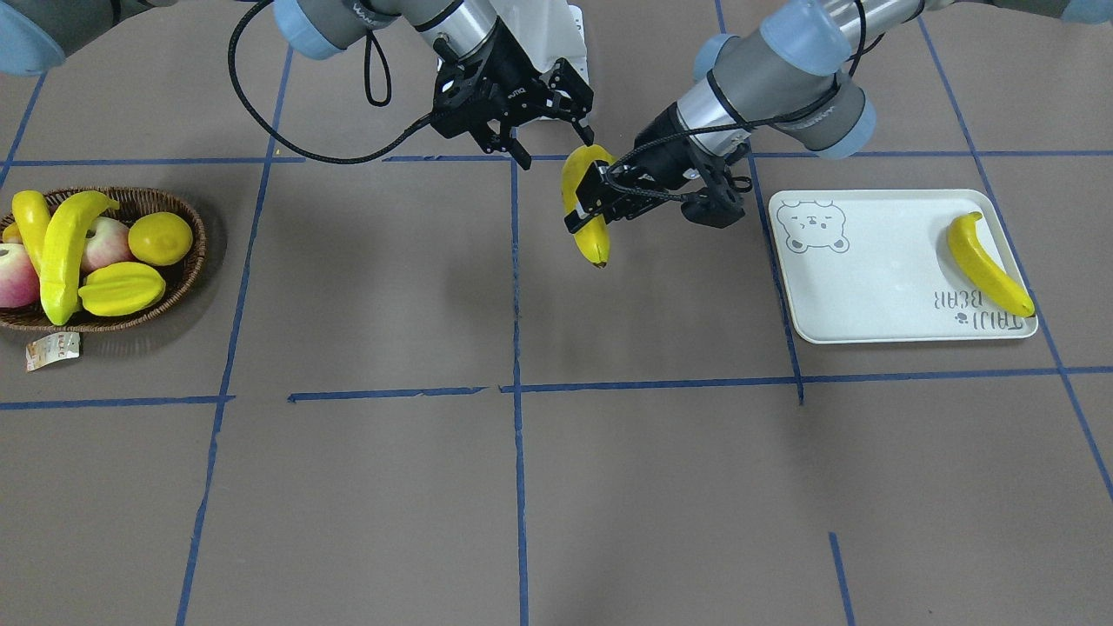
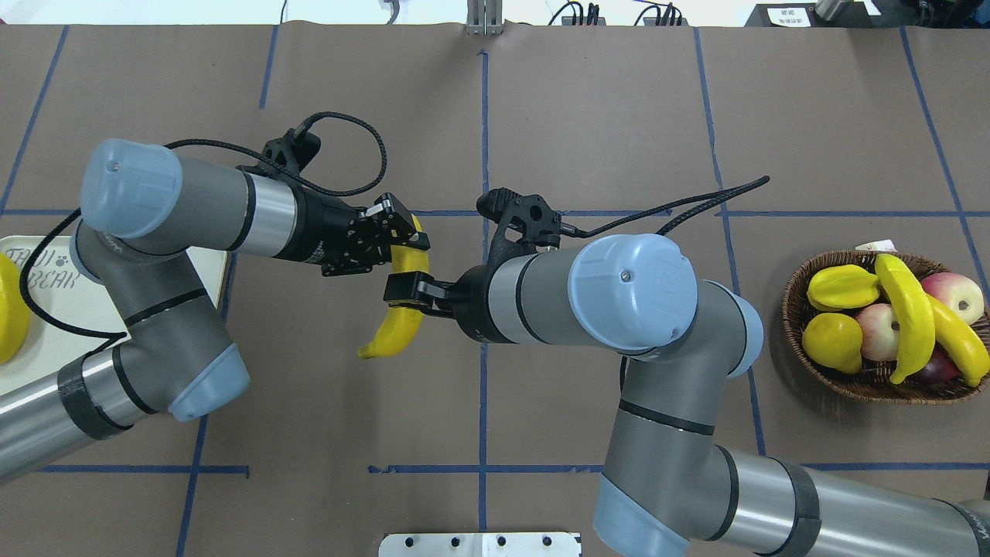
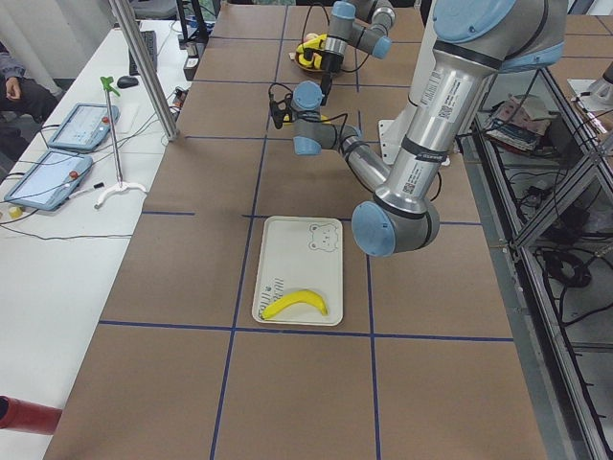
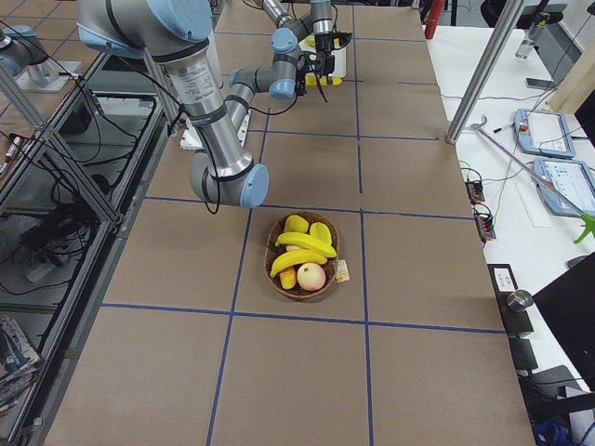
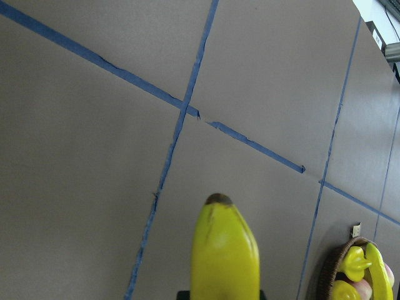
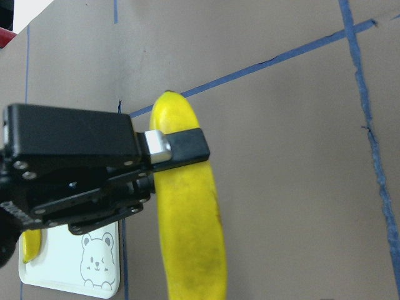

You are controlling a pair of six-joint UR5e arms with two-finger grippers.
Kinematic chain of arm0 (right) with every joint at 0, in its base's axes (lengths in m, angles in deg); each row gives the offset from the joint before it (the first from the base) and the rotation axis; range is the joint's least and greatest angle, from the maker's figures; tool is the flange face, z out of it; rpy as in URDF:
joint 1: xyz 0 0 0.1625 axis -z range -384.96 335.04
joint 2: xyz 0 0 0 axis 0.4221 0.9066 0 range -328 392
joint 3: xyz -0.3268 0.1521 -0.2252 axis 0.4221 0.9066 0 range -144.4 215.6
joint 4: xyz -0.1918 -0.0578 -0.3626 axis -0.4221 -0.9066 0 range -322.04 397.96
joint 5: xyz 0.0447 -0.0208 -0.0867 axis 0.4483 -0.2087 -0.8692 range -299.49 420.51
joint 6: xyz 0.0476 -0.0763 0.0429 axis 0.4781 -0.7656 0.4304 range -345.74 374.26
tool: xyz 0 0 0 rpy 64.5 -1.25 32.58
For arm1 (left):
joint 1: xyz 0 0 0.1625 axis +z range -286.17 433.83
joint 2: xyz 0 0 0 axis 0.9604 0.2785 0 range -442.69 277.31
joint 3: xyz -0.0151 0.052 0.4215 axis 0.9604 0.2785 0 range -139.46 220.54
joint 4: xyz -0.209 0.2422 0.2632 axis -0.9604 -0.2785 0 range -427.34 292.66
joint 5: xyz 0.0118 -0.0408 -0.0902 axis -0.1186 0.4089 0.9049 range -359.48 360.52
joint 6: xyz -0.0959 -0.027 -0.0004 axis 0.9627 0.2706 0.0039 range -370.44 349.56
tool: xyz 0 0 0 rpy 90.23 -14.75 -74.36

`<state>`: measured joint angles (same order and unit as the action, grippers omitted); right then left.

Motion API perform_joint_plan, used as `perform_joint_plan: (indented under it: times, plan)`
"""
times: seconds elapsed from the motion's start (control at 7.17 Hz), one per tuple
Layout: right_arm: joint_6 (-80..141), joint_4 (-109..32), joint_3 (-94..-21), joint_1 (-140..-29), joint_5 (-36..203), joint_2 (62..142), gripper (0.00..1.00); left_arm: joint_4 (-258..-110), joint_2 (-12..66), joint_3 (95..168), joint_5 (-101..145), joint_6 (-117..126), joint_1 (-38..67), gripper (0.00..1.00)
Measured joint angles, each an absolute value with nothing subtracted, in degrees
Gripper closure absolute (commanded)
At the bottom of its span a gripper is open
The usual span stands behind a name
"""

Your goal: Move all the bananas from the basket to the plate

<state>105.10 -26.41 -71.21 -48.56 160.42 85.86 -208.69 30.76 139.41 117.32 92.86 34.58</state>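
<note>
My left gripper (image 1: 584, 204) is shut on a yellow banana (image 1: 593, 235) and holds it above the table's middle; it also shows in the overhead view (image 2: 408, 244). The banana fills the bottom of the left wrist view (image 5: 225, 250). My right gripper (image 1: 555, 146) is open, close against the same banana (image 2: 394, 329). The right wrist view shows the left gripper's finger (image 6: 187, 144) across the banana (image 6: 187, 237). One banana (image 1: 987, 265) lies on the bear-print plate (image 1: 869, 287). Two bananas (image 1: 65, 252) (image 1: 30, 222) lie in the wicker basket (image 1: 196, 226).
The basket also holds a starfruit (image 1: 122, 289), a lemon (image 1: 161, 237) and apples (image 1: 104, 243). A paper tag (image 1: 54, 349) lies at its front rim. Blue tape lines cross the brown table. The plate is partly under my left arm in the overhead view (image 2: 54, 309).
</note>
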Motion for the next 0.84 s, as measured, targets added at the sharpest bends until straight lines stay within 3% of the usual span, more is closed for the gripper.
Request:
perform_joint_plan:
  times: [0.84]
  plan:
    - [98.17,-53.93,-79.69,-59.03,170.10,86.86,0.01,-201.42,5.64,139.85,116.90,93.39,23.19,0.97]
